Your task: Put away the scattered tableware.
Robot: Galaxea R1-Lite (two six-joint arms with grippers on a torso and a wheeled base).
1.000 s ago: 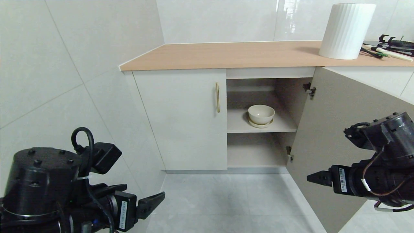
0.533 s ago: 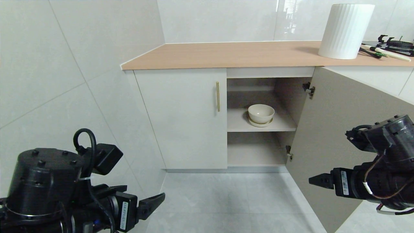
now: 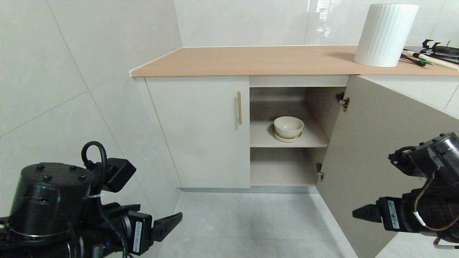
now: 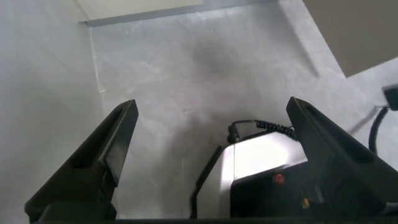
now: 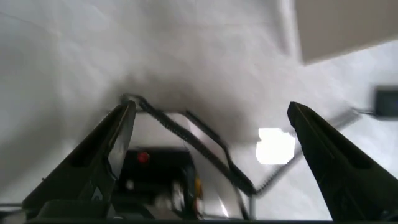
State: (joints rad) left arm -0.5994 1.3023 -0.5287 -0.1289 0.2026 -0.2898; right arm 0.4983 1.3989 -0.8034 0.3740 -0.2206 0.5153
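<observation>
Now my right hand (image 3: 358,214) sits lower, bowl (image 3: 288,126) unmoved; wrist views show it and left hand (image 4: 208,124) gaping, empty.

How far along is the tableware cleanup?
Done: bowl on a plate sits on the cupboard shelf, door open. In hand: nothing; left pincer and right pincer are open, empty, over the floor. Remaining: likely the utensils on the counter beside the white canister, then shutting the door.

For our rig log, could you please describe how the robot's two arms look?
Both are black, with round bolted wrist housings and pointed jaws. The left arm carries a looped black cable; the right arm has thin brown wires. Each bears a white printed label.
</observation>
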